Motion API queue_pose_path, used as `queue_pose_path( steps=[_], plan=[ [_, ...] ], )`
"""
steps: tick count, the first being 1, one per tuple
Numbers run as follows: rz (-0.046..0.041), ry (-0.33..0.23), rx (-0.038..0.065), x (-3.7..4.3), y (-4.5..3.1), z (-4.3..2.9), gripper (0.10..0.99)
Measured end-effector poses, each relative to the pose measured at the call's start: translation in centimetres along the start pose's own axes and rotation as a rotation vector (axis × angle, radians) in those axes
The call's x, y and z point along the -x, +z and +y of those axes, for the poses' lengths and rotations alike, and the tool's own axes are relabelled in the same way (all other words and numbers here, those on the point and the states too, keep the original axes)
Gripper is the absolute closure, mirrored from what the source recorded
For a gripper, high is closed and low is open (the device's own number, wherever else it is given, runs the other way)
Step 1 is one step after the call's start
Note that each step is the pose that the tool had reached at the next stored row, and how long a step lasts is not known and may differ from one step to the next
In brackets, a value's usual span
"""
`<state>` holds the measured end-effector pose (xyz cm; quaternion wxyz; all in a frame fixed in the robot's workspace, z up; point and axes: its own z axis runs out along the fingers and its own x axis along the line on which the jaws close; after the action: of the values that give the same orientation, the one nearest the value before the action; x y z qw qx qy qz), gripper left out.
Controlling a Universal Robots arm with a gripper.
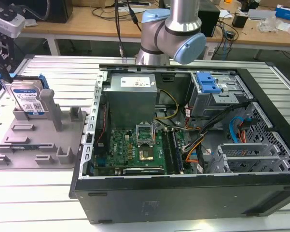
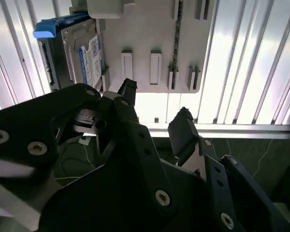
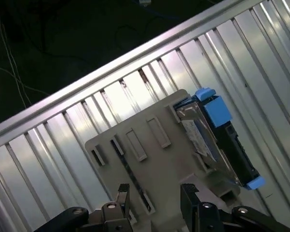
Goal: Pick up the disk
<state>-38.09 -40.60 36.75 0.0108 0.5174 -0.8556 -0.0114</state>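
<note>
The disk (image 1: 28, 99) is a silver hard drive with a blue-and-white label and blue side rails. It stands on edge in a grey plastic holder (image 1: 38, 140) at the exterior view's left. Both wrist views look down on the disk (image 2: 82, 53) (image 3: 214, 140) and the holder (image 2: 149, 43) (image 3: 149, 159) from well above. My gripper (image 2: 156, 104) (image 3: 155, 191) is open, with nothing between its black fingers (image 2: 183, 121). It hangs over the holder's edge, off to one side of the disk and not touching it. The arm (image 1: 173, 29) rises at the back.
An open computer case (image 1: 183, 193) sits on the ribbed metal table (image 1: 62, 67) just right of the holder. Inside it are a motherboard, cables and a blue-handled drive cage (image 1: 207, 83). The table's edge rail (image 2: 222, 129) and dark floor lie beside the holder.
</note>
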Motion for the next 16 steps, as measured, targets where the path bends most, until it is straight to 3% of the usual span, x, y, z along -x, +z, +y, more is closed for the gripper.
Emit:
queue_pose_path(
  steps=[4, 10, 15, 16],
  plan=[
    [0.0053, -0.115, -0.002, 0.0, 0.07, 0.0, 0.545],
    [0.0089, -0.23, -0.007, 0.0, 0.18, 0.0, 0.545],
    [0.0101, -0.326, -0.017, 0.0, 0.31, -0.01, 0.545],
    [0.0136, -0.348, -0.02, 0.01, 0.35, 0.0, 0.545]
  ],
)
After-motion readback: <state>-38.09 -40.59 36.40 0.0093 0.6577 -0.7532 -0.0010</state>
